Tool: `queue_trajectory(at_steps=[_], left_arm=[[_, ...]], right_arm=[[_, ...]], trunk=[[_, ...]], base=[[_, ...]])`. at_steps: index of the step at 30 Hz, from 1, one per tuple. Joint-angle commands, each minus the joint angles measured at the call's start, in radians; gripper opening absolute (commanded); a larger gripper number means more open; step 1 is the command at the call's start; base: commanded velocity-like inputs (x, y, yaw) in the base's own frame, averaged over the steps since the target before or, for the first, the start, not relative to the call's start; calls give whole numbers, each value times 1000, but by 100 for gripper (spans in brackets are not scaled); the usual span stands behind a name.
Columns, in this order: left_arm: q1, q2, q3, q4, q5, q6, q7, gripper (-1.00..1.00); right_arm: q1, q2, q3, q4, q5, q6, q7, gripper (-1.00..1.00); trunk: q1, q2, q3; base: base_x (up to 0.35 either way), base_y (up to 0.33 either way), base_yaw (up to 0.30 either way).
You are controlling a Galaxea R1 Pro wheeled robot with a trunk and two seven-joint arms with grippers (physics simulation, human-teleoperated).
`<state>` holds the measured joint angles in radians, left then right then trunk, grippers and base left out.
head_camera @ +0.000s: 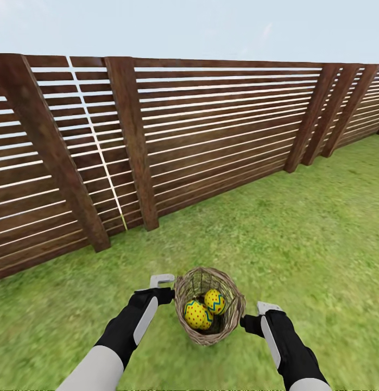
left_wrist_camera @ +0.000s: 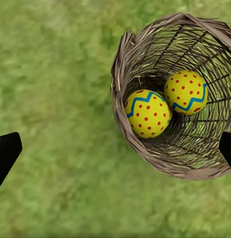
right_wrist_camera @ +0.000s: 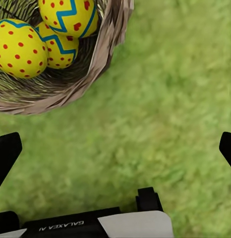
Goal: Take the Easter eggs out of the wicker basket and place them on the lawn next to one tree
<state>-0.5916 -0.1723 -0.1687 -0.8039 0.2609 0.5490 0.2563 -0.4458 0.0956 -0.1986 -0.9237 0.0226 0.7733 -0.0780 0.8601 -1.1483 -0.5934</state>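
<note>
The brown wicker basket [head_camera: 185, 320] stands on the lawn [head_camera: 298, 239] just ahead of me, between my two arms. Three yellow Easter eggs with blue zigzags and red dots lie inside it: one [head_camera: 195, 314], one [head_camera: 215, 301], and a third half hidden beneath them [right_wrist_camera: 60, 50]. My left gripper [head_camera: 159, 290] hangs open just left of the basket's rim [left_wrist_camera: 160, 163], and its wrist view looks down on two eggs [left_wrist_camera: 147, 113] [left_wrist_camera: 186, 92]. On the basket's right, my right gripper [head_camera: 260, 317] is open over bare grass [right_wrist_camera: 145, 114]. The tree is out of view.
A tall dark wooden slat fence [head_camera: 211, 136] with thick posts runs across the view behind the basket, from close on the left to far on the right. Open grass stretches to the right and between the basket and the fence.
</note>
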Motion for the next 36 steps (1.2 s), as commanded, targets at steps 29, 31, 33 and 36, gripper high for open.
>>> queue_trajectory(at_steps=[29, 31, 33, 36], left_arm=[[0, 1, -3, -1, 11, 3, 9, 100], [0, 1, -3, -1, 11, 3, 9, 100], [0, 1, -3, -1, 11, 3, 9, 100], [0, 1, -3, -1, 11, 3, 9, 100]], right_arm=[[-1, 1, -2, -1, 1, 0, 0, 100], [-1, 1, -2, -1, 0, 0, 0, 100], [-1, 1, -2, -1, 0, 0, 0, 100], [-1, 1, -2, -1, 0, 0, 0, 100]], trunk=[[0, -1, -46], [0, -1, -50], [0, -1, -53], [0, -1, -57]], base=[[0, 0, 0], [0, 0, 0], [0, 0, 0], [0, 0, 0]])
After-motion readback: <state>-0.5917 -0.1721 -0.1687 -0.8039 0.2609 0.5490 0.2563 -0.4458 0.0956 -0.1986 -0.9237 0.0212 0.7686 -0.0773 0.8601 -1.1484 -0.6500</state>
